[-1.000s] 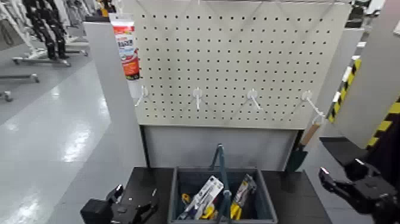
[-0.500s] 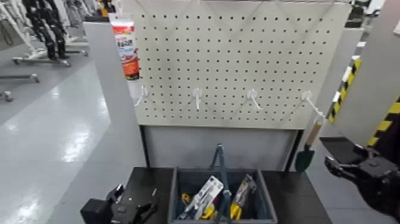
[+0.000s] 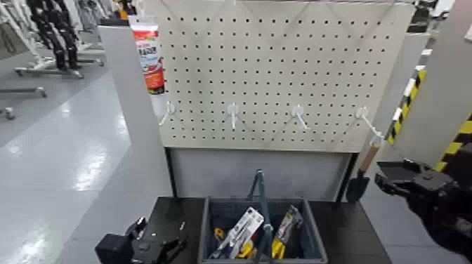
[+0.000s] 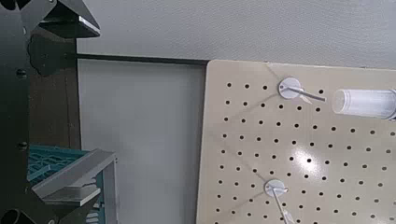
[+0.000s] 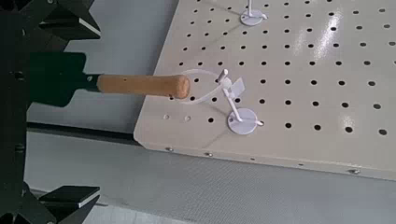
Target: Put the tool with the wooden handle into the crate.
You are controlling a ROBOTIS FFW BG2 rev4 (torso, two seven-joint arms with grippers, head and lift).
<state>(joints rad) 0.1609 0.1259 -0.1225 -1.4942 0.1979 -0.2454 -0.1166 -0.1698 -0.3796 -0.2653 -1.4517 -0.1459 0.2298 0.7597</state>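
A wooden-handled trowel (image 3: 361, 175) hangs from the pegboard's (image 3: 281, 70) rightmost hook (image 3: 366, 121). The right gripper (image 3: 393, 184), jaws open, is beside its green blade. The left gripper (image 3: 151, 242), jaws open, rests beside the crate (image 3: 211, 232).

The wooden-handled trowel (image 3: 361, 175) hangs blade-down from the far right peg; the grey-blue crate (image 3: 261, 232) sits near, centre.

The dark grey-blue plastic crate (image 3: 211, 232) with the teal arching handle is cut off by the head view's lower edge. The right hand (image 3: 393, 179) is slightly soft there, fingers visibly open. In the right wrist view, the dark green trowel blade (image 5: 56, 78) is partly hidden behind that hand's dark fingers (image 5: 65, 19).
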